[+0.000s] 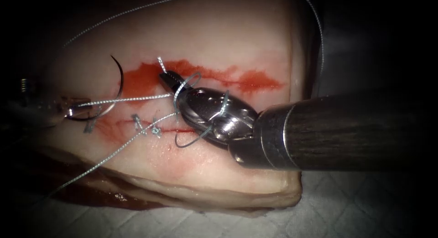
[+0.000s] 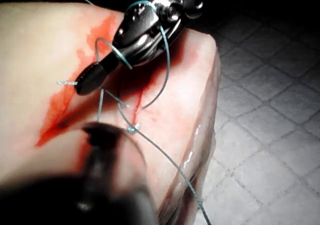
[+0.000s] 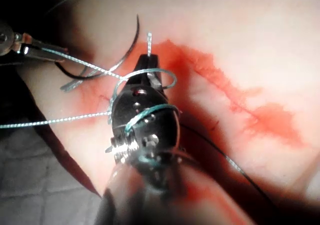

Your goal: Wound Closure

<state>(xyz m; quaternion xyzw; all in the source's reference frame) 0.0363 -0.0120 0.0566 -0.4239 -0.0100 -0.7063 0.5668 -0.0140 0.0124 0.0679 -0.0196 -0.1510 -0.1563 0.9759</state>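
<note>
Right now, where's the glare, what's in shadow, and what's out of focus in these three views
Endoscope view: glare on the right tool wrist metal; dark vignette swallows the left tool beside the needle. Left wrist view: its own tool is a blurred dark mass; bright glints on the right tool. Right wrist view: the shaft nearest the camera blurs; thread and tissue stay sharp.

1. Desk (image 1: 356, 206), lower right of the endoscope view, wears a pale quilted cloth in diamond pattern.
2. The tissue (image 1: 219, 37) sits directly on it, filling the frame's middle and left.
</note>
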